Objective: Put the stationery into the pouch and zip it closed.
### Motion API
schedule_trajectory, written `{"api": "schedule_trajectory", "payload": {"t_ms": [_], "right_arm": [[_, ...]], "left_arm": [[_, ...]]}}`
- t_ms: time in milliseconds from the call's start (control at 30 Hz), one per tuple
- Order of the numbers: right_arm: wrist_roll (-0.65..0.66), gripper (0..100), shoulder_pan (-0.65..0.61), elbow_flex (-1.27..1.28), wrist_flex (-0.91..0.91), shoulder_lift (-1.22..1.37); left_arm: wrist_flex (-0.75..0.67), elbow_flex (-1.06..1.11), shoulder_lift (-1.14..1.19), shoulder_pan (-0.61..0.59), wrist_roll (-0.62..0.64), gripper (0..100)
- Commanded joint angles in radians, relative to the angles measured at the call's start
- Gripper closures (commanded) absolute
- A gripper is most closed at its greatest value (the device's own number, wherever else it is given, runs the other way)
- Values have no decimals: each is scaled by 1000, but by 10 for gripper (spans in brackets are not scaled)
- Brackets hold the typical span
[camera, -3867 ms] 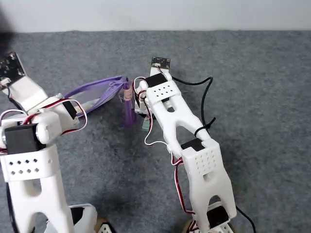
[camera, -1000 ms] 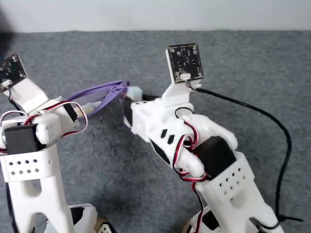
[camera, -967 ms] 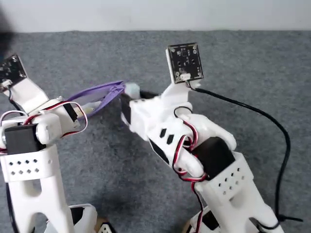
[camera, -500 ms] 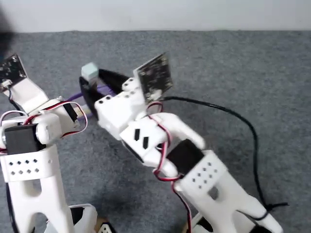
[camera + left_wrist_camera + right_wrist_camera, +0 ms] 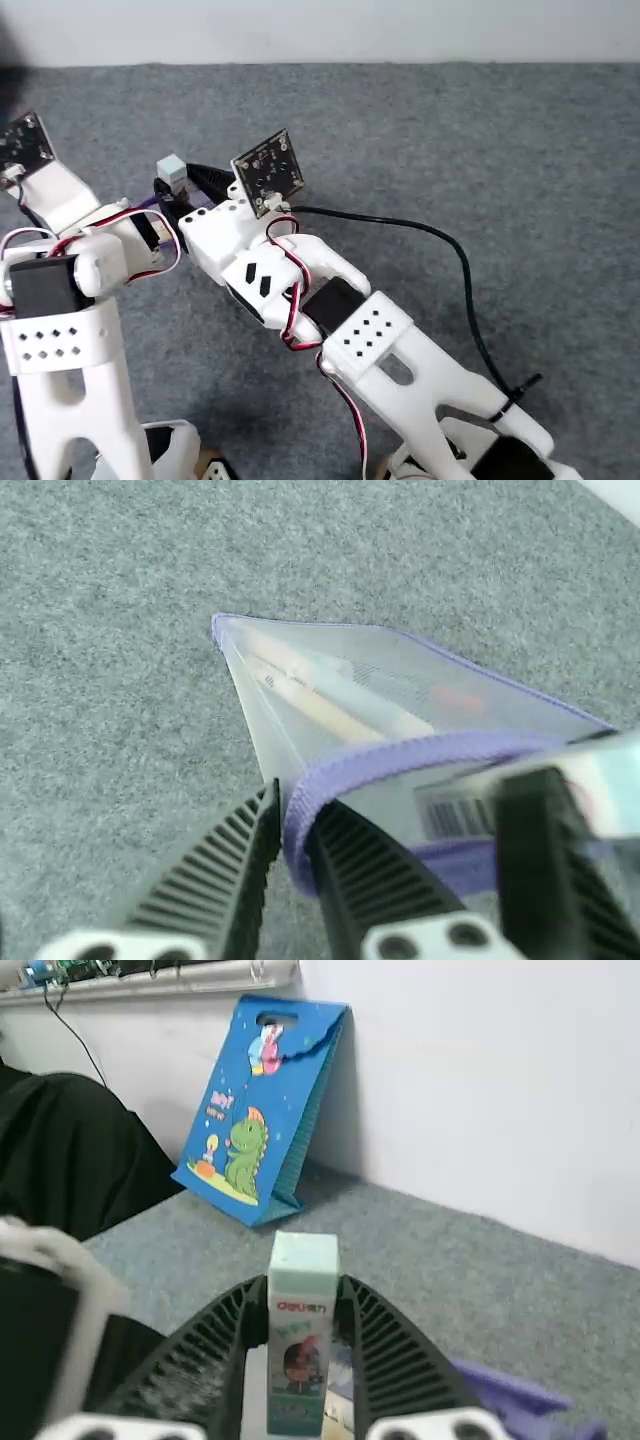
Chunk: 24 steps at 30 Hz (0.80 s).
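The pouch (image 5: 360,705) is translucent with purple trim and holds a pencil (image 5: 310,700) and other stationery. My left gripper (image 5: 292,806) is shut on the pouch's purple rim, holding it up off the carpet. My right gripper (image 5: 300,1298) is shut on an upright white and pale green eraser (image 5: 302,1330). In the high view the right gripper (image 5: 176,181) holds the eraser (image 5: 170,171) above the pouch, close to the left arm (image 5: 80,260). Just a sliver of purple pouch (image 5: 147,204) peeks out under the right arm.
Grey carpet (image 5: 480,150) covers the table. The right arm's black cable (image 5: 440,250) trails across it to the right. In the right wrist view a blue gift bag (image 5: 262,1110) leans on a white wall beside a dark cloth (image 5: 70,1150).
The right arm rose from the pouch's right end with the eraser and swung left; it now holds the eraser over the pouch by the left gripper. The left arm stayed still.
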Motion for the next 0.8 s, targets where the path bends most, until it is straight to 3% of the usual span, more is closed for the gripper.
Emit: {"api": "schedule_trajectory", "payload": {"t_ms": [0,167,500,767], "right_arm": [[52,955,-13,-9,25,-2],[71,805,-25,-12,120,-45],[66,801,15,-9,360,-255],[-14,801,185,6,536,-255]], "left_arm": [[0,-35,5,-3,9,989],[0,-35,5,-3,9,989],[-2,-35,5,-3,9,989],[-2,-35,5,-2,9,989]]}}
